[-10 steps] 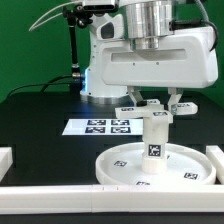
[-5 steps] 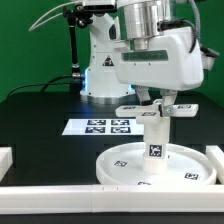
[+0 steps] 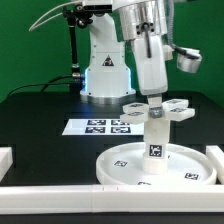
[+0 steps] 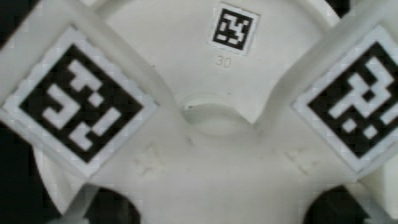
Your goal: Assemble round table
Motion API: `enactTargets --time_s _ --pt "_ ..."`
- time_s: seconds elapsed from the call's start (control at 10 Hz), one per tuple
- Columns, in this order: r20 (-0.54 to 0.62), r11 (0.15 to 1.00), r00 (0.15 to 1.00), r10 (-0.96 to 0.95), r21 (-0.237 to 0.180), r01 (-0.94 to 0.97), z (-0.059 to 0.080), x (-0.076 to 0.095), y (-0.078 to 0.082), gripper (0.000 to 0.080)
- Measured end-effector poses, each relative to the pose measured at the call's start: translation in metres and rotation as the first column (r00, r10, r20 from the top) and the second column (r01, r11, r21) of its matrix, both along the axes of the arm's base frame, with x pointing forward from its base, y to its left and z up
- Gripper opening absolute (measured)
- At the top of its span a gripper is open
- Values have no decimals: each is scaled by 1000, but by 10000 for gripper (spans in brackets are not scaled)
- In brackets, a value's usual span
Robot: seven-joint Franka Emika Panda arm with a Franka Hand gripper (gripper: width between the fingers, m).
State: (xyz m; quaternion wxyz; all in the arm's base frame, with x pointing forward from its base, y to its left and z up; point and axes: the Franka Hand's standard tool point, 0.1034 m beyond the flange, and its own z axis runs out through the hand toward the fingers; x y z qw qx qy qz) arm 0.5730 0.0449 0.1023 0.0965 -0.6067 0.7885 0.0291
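Observation:
The large white round disc (image 3: 125,165) lies on the black table near the front. The short post (image 3: 155,140) stands upright at its middle, with a tag on its side. The four-armed cross piece (image 3: 158,110) sits on top of the post, level. My gripper (image 3: 155,99) comes straight down onto the centre of the cross piece and is shut on it. In the wrist view the cross piece (image 4: 214,110) fills the picture, with large tags on its arms. My fingers do not show clearly there.
The marker board (image 3: 105,126) lies flat behind the disc. White border rails run along the front (image 3: 90,197), the exterior view's left (image 3: 5,157) and its right (image 3: 215,155). The arm's base (image 3: 105,75) stands at the back.
My hand has turned about its vertical axis over the cross piece, from broadside to narrow side. The cross piece's arms have turned well round with it.

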Motion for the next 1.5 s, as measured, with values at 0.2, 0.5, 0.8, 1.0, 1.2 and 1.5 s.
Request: enactTargets --time_s 0.2,0.5,0.8,1.0,1.2,1.5 --pt "-33 976 977 -210 49 211 0 0 -2 446" --pt "-77 919 923 -377 90 383 0 1 -3 446" --pt "-85 911 915 -395 96 402 -1 1 0 611" --pt "-55 935 941 -333 108 337 6 4 -2 642" --pt "-30 945 955 -296 133 298 22 8 1 647" --pt "-18 954 964 -267 134 267 24 8 2 649"
